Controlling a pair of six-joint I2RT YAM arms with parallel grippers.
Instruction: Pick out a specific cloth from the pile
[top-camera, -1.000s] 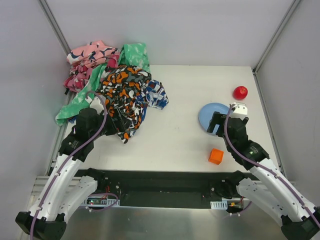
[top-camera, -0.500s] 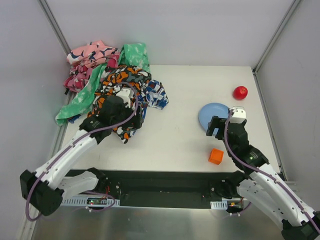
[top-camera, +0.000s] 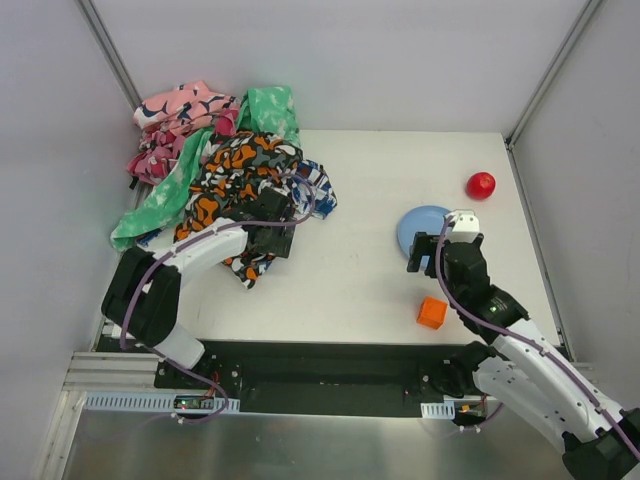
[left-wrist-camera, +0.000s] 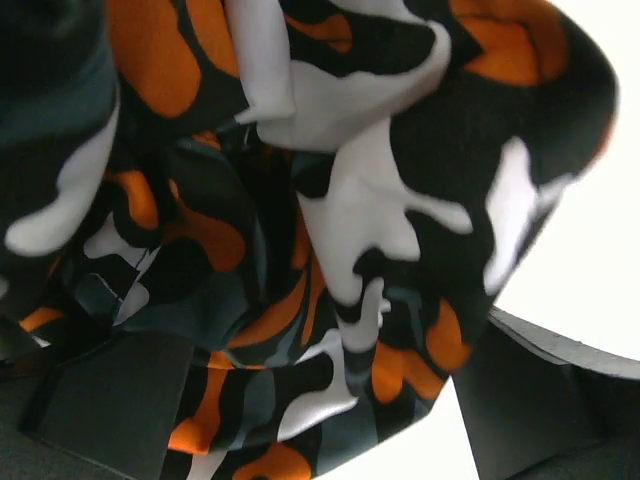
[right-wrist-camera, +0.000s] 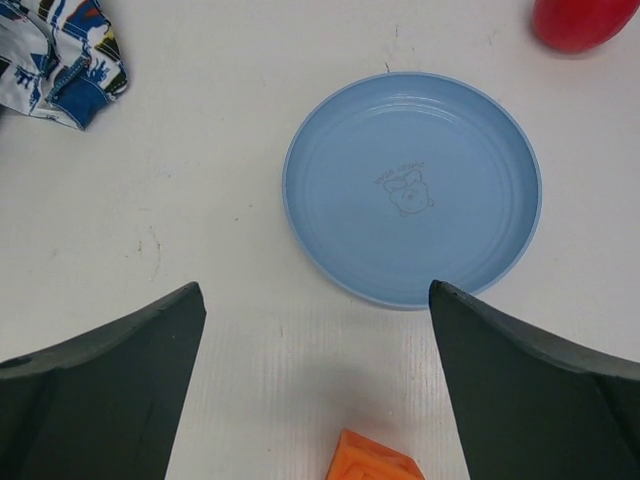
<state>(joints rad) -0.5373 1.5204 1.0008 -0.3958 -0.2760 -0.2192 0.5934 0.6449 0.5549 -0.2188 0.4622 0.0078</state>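
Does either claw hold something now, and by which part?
Nothing is held. The left claw stands open around a fold of the orange-black-white cloth; the right claw is open near the blue plate.

Our left arm (top-camera: 195, 250) rises from its base at the lower left, folds back at the elbow and sends its forearm out to the right, level and low. It ends in the left gripper (top-camera: 272, 232), pointing down. In its wrist view the left gripper (left-wrist-camera: 320, 400) has its dark fingers (left-wrist-camera: 100, 400) spread wide apart. Our right arm (top-camera: 510, 335) leans up and to the left from its base, wrist raised, and the right gripper (top-camera: 418, 258) is tipped downward. In its own view the right gripper (right-wrist-camera: 315, 390) is parted wide, holding nothing between its fingers (right-wrist-camera: 100, 390)
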